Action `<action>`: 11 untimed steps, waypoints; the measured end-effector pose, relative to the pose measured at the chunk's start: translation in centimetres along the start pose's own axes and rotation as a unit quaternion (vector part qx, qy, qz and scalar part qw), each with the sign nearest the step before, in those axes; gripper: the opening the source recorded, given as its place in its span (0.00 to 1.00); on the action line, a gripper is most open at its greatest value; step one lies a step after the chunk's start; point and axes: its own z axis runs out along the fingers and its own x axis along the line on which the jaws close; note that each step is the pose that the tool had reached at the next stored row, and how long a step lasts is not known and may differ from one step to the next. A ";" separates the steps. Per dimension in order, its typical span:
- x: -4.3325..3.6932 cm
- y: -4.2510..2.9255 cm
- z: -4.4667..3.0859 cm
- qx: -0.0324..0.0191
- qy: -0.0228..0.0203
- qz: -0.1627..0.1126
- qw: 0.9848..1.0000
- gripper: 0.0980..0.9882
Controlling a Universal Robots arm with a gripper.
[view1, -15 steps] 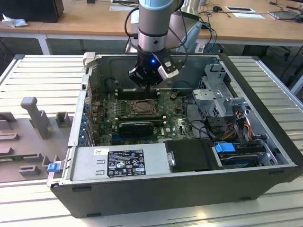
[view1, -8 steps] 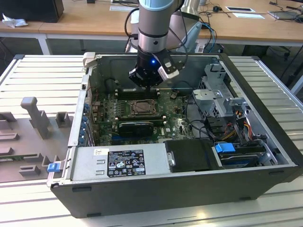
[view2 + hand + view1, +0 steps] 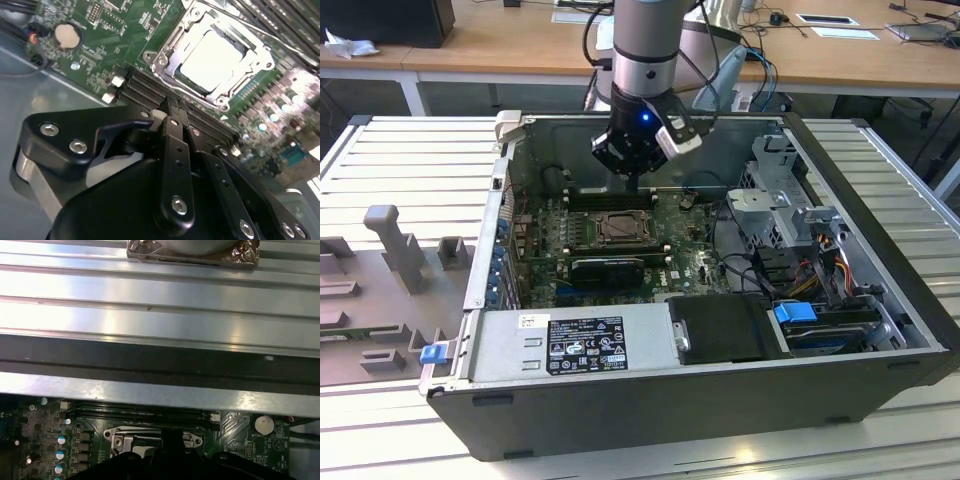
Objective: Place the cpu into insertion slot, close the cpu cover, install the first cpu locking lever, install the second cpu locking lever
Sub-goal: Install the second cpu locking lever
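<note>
I am watching the gripper (image 3: 638, 180) hanging inside the open computer case (image 3: 880, 250), just above the far edge of the insertion slot (image 3: 618, 229), over the long black memory slots (image 3: 605, 198). In the second wrist view the gripper (image 3: 172, 107) is showing its black fingers (image 3: 175, 145) pressed together with nothing between them, tips pointing at the memory slots (image 3: 150, 90) just beside the socket. The cpu (image 3: 212, 55) is lying in the insertion slot (image 3: 192, 85), its pale metal top glaring under the light, and the cpu cover (image 3: 172, 35) is lying down around it as a silver frame. I cannot tell whether the locking levers are latched. Green motherboard (image 3: 115, 30) is surrounding the socket, with a round coin cell (image 3: 67, 36) near one corner. In the first wrist view I am seeing the cover (image 3: 122, 440) beyond the gripper body, and a ribbed metal surface (image 3: 160, 295) behind the case wall. In the exterior view the case is resting on a ribbed metal table (image 3: 410, 160), with grey fixtures (image 3: 395, 245) at the exterior view's left and wooden desks (image 3: 500, 40) behind. The arm (image 3: 645, 45) is coming down nearly vertical from above, its wrist glowing with a blue light.
</note>
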 end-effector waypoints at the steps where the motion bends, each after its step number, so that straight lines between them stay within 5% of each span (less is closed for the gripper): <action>1: 0.00 0.01 -0.19 0.000 0.000 0.000 1.000 0.01; 3: 0.05 -0.51 -0.26 0.000 0.000 0.000 1.000 0.01; 5: 0.21 -2.31 -0.37 0.000 0.000 0.000 1.000 0.01; 9: 0.35 -4.11 -0.38 0.000 0.000 0.000 1.000 0.01; 11: 0.46 -5.75 -0.09 0.000 0.002 0.000 1.000 0.01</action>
